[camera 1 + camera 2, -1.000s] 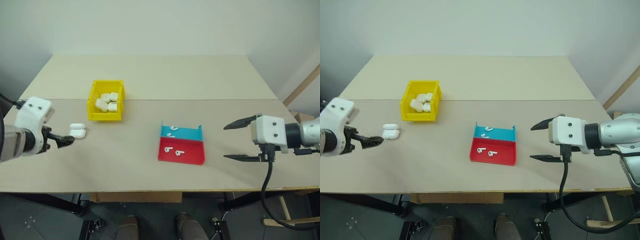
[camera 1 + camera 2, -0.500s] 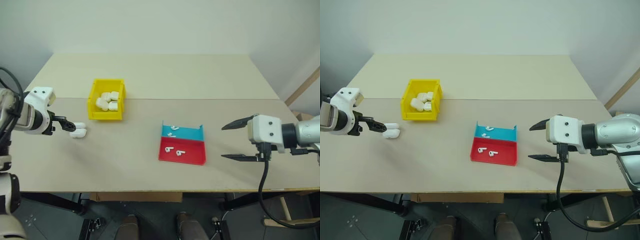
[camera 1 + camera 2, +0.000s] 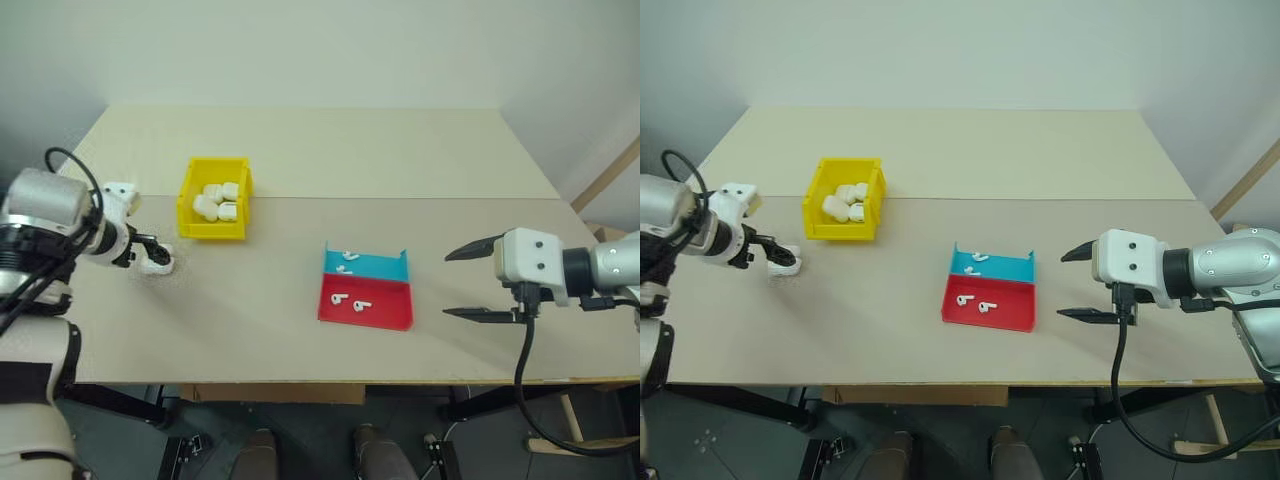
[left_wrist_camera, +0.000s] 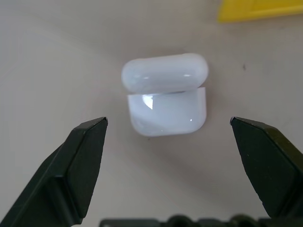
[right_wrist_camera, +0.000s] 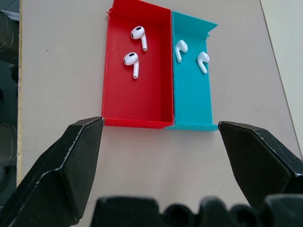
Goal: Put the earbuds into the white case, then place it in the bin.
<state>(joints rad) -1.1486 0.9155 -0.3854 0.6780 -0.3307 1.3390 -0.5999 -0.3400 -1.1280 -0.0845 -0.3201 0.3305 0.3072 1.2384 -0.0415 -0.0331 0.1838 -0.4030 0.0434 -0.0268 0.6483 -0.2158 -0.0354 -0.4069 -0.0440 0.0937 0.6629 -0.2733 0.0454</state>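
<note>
Left wrist view: the white case (image 4: 164, 94) lies on the table (image 3: 300, 150) with its lid hinged open, directly ahead of the left gripper (image 4: 168, 130), between the two spread fingers; neither finger touches it. No earbud is visible in the case, though its cavity faces away and can't be checked. The earbuds (image 5: 137, 49), four in all, lie in the red and teal tray (image 5: 142, 109), two per compartment, just ahead of the right gripper (image 5: 161, 132), whose fingers are also spread wide and hold nothing. The bin (image 3: 212, 200) sits beyond and slightly to the right of the left gripper; it holds several white cases. Judgement: nothing of the task is done yet; case grasp, earbud loading, lid closing and binning all remain. In the head views the left fingertips overlap the case, so contact is hard to tell there.
</note>
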